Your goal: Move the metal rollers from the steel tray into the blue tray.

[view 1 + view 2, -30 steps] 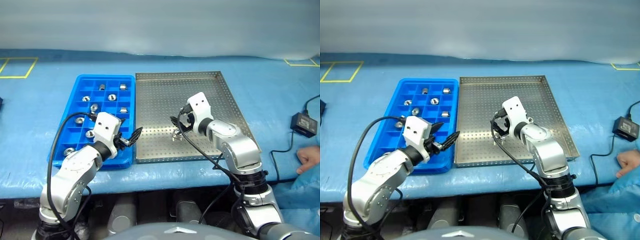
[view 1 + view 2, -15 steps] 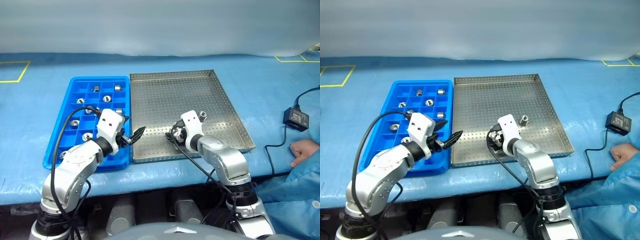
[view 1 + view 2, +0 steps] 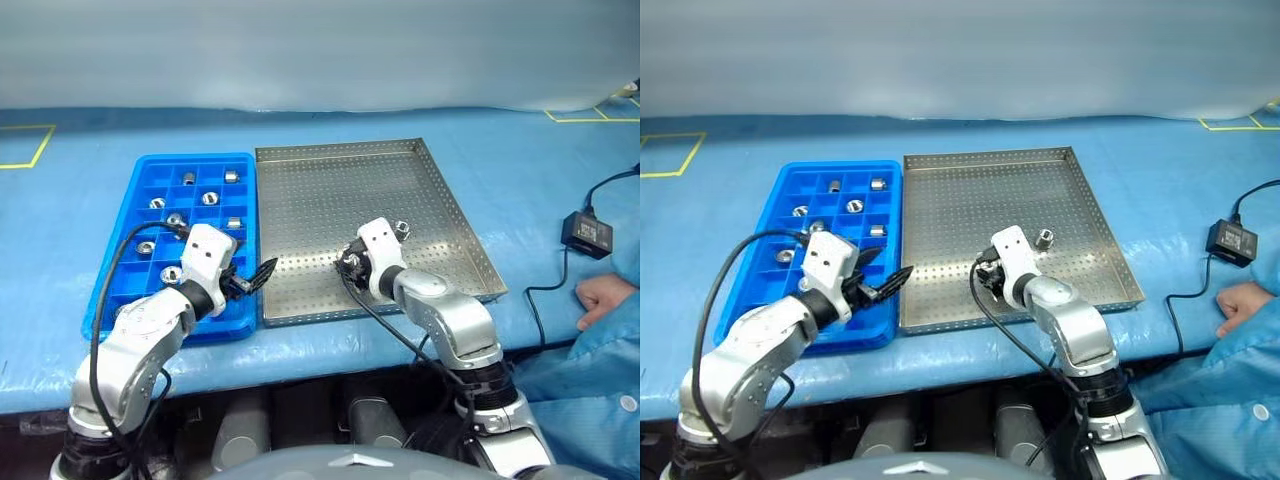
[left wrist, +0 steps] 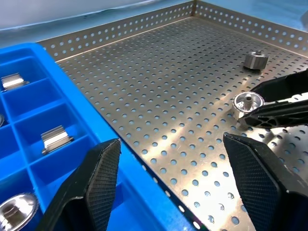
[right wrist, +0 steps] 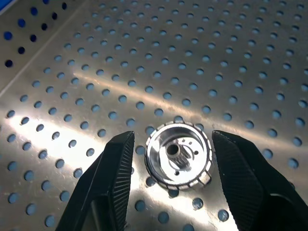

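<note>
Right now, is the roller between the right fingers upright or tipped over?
Upright. The roller sits flat on the steel tray, its centre hole facing up, with the right gripper's fingers on either side.

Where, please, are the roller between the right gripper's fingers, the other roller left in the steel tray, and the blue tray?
Roller between the fingers (image 5: 179,155), right wrist view, on its round flanged face.
Other roller (image 4: 255,59), left wrist view, on its body.
Blue tray (image 3: 196,157), left eye view, on its far rim.
</note>
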